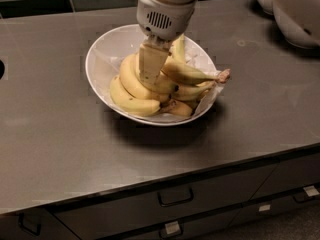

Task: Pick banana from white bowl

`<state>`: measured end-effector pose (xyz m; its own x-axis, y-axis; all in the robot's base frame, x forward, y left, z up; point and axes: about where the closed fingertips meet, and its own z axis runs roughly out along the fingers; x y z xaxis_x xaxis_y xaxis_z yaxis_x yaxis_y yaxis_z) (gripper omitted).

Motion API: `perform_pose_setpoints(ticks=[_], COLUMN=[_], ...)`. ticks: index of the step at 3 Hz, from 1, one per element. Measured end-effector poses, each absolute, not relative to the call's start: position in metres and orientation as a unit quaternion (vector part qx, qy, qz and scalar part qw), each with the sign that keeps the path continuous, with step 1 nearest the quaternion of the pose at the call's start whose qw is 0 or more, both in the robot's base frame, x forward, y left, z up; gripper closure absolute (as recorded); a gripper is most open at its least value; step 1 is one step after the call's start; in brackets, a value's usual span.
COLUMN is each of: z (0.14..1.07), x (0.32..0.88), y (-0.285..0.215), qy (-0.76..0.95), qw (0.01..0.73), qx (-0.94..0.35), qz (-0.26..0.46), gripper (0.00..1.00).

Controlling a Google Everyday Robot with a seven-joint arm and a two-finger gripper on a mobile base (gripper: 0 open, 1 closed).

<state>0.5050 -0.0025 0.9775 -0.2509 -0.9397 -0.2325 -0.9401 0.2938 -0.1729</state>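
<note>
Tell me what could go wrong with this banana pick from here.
1. The gripper is above the white bowl, over heaped bananas that overlap. Lifting one may drag or tip its neighbours.
2. The top banana pokes its stem past the bowl's right rim. A nudge could roll it onto the countertop.
3. Nothing visibly holds the bowl in place, so a sideways pull might slide it.
</note>
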Motion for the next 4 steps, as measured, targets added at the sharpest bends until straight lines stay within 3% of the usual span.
perform_pose_setpoints(ticks=[4], z=[0.974], x=[0.493], y=[0.006], qy=[0.795], qw=[0.137], qx=[-0.591], qz=[0.011], gripper=[0.46])
